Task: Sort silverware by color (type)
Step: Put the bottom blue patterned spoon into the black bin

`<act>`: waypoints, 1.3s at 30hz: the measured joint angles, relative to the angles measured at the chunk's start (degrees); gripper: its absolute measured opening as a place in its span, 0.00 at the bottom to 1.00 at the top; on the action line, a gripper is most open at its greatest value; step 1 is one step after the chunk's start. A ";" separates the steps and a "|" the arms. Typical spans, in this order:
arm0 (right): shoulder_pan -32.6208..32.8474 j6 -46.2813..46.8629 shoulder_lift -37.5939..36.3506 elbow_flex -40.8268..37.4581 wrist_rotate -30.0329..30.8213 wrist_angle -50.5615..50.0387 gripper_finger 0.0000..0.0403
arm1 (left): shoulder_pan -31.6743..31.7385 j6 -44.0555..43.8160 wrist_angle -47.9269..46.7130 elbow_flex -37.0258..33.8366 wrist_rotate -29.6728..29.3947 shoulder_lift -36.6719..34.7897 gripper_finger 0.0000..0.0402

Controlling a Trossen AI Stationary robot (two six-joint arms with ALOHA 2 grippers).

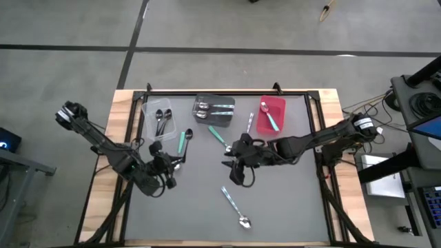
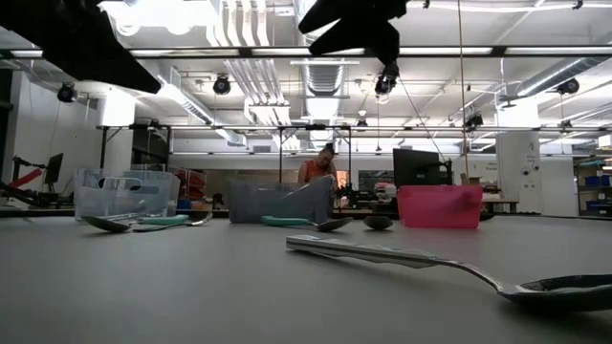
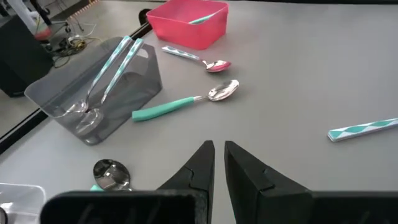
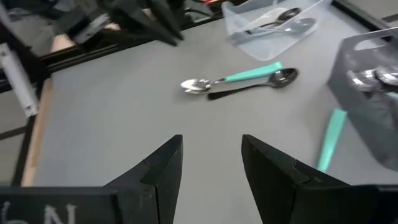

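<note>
Red bin (image 1: pixel 271 114), dark grey bin (image 1: pixel 213 108), teal-handled spoon (image 3: pixel 185 103), black spoon (image 4: pixel 255 84)

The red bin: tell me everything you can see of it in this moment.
The red bin is a small rectangular tub with an open top. It looks like pinkish-red plastic. It stands upright on the grey table near the far edge, on the right arm's side, to the right of the dark grey bin. Inside it lies one spoon with a teal handle, its bowl toward the far wall. Neither end effector touches it. A second spoon lies on the table just outside it.
</note>
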 joint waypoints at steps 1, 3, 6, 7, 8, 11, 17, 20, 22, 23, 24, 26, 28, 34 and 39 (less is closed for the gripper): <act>0.51 0.36 0.00 0.00 -0.04 -0.23 0.39 | 0.01 0.00 0.03 0.00 0.01 0.27 0.05; 1.17 1.00 0.00 0.00 -0.10 -0.82 0.39 | 0.00 0.00 0.36 0.00 0.01 0.67 0.05; 1.87 1.84 0.00 0.00 0.06 -2.41 0.39 | 0.01 0.00 0.71 0.00 0.01 0.98 0.05; 2.03 2.53 0.00 0.02 0.06 -3.06 0.39 | 0.01 0.01 1.01 0.00 0.01 1.01 0.05; 2.11 3.08 0.00 0.02 0.04 -3.86 0.39 | 0.01 0.00 1.25 0.00 0.02 1.01 0.05; 2.17 5.53 0.00 0.02 0.02 -6.44 0.39 | 0.01 0.02 1.64 0.00 -0.01 1.01 0.05; 2.08 11.07 0.00 0.02 0.06 -12.82 0.39 | 0.07 2.42 2.40 0.00 -0.89 1.01 0.05; 2.08 14.72 0.00 0.02 0.04 -16.31 0.39 | 0.18 3.52 2.63 0.00 -1.31 1.01 0.05; 2.05 17.21 0.00 0.02 0.06 -18.57 0.39 | 0.18 4.10 2.82 0.00 -2.08 1.01 0.05; 1.97 18.53 0.00 0.02 0.05 -19.85 0.39 | 0.18 4.34 2.80 0.00 -2.50 1.01 0.05; 1.93 19.87 0.00 0.02 0.05 -21.03 0.39 | 0.18 4.64 2.80 0.00 -3.07 1.01 0.05; 1.78 22.91 0.00 0.02 0.05 -23.63 0.39 | 0.18 5.59 2.80 0.00 -4.12 1.01 0.05; 1.65 26.21 0.00 0.06 -0.07 -26.98 0.39 | 0.18 6.56 2.76 0.00 -5.26 1.01 0.05; 0.05 36.82 0.00 0.42 -0.06 -40.51 0.39 | 0.27 10.62 2.73 0.00 -10.25 1.01 0.05; -2.94 39.76 0.00 0.31 0.23 -45.01 0.39 | 0.29 12.77 2.72 0.01 -15.90 1.01 0.05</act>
